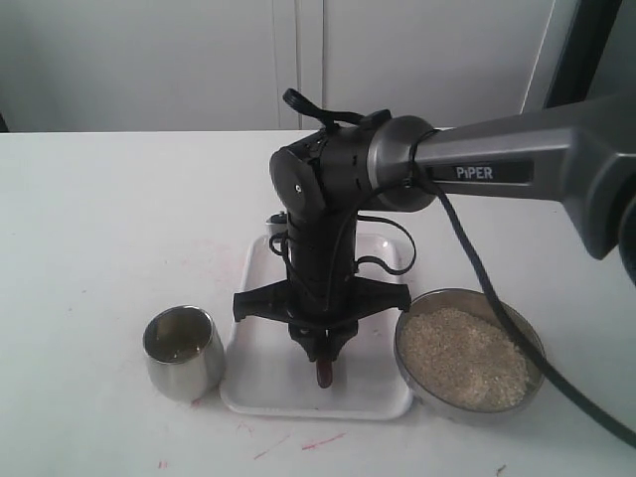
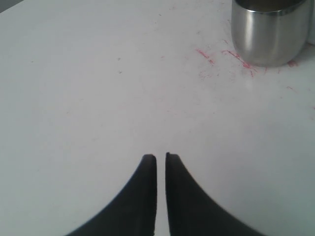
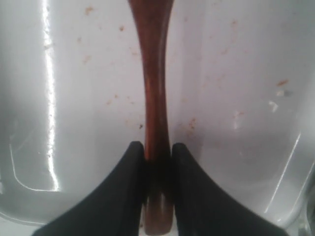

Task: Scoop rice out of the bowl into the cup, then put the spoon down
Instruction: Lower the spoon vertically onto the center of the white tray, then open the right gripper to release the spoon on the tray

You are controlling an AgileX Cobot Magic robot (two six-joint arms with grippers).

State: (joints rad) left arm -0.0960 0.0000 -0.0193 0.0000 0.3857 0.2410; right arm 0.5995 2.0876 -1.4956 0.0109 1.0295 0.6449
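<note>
The dark wooden spoon [image 3: 155,73] lies along the floor of the white tray [image 3: 74,98]. My right gripper [image 3: 157,150] is shut on its slim handle near the end, with a finger pressed to each side. In the exterior view this gripper [image 1: 323,350] points straight down over the tray [image 1: 263,388], and only the handle end of the spoon [image 1: 325,374] shows below it. The steel cup [image 1: 182,348] stands left of the tray. The steel bowl [image 1: 409,366], filled with rice [image 1: 467,358], stands to the right. My left gripper [image 2: 161,158] hovers slightly open and empty over bare table, short of the cup [image 2: 270,32].
The right arm [image 1: 517,169] stretches in from the right, and its cable [image 1: 497,298] hangs across the bowl. Red smears mark the table [image 2: 216,56] beside the cup. The spoon's bowl end is hidden behind the wrist in the exterior view.
</note>
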